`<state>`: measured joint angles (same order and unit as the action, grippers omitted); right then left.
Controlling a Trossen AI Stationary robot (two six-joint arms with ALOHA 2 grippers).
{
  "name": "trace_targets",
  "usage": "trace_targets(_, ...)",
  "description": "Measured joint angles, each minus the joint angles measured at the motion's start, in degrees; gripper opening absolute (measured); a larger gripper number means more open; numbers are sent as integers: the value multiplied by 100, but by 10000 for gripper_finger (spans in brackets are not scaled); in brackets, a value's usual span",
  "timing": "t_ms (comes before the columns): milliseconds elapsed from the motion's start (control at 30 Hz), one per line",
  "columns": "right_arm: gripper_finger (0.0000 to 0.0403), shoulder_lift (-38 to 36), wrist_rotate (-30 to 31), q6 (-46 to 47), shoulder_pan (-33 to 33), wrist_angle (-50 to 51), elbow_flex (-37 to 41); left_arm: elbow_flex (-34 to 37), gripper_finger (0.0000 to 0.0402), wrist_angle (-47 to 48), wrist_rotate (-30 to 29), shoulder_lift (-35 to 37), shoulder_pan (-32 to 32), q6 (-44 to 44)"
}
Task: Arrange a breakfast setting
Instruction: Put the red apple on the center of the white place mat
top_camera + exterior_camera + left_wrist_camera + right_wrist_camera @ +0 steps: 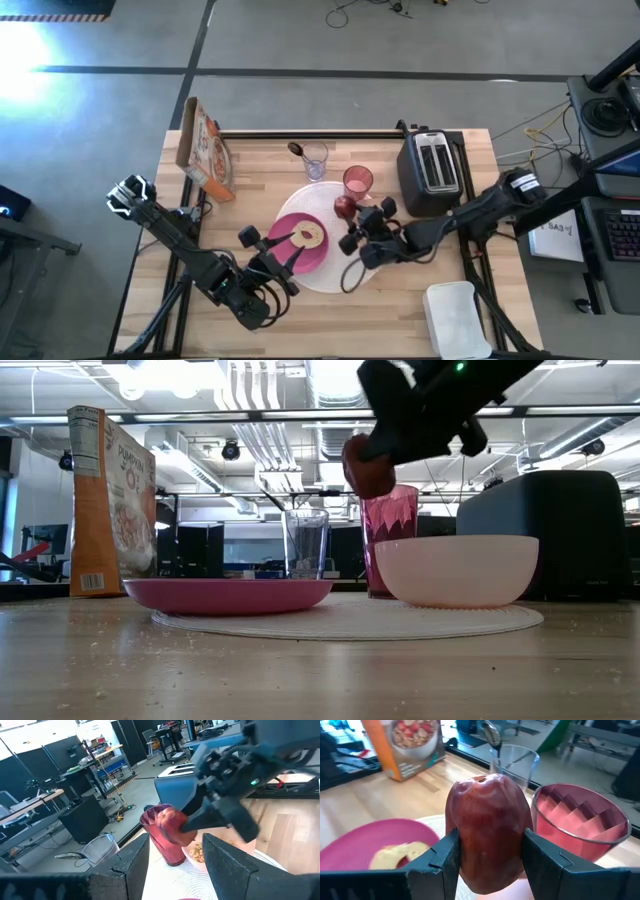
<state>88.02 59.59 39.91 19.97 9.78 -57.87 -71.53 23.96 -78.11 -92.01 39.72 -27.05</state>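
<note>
While clamped on a red apple [489,832]: right pincer [489,857], above the white mat [440,622].

Black toaster [431,170] — white container [457,318]

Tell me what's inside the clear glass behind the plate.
The small clear glass holds a spoon, its dark bowl end sticking up above the rim. No liquid is visible. The spoon's lower part is hard to make out through the glass, so its handle can't be described.
</note>
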Motion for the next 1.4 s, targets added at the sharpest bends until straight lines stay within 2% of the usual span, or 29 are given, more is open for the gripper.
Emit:
trace_targets(533, 164, 612, -18, -4, -787, -508, 0, 0, 166, 66, -63, 10, -9, -2)
trace_targets(667, 164, 833, -289, -29, -937, -815, -2, 1, 166, 69, -87, 18, -11, -2)
trace_targets(833, 164, 1098, -298, -137, -1089, -1060, 0, 2, 166, 79, -92, 26, -9, -2)
trace_targets(1133, 169, 1253, -329, -128, -1215, -1201, 0, 2, 166, 100, -94, 26, -11, -2)
trace_targets(1400, 171, 1489, -707, -51, -1215, -1471, 0, 2, 166, 99, -94, 28, -10, -3)
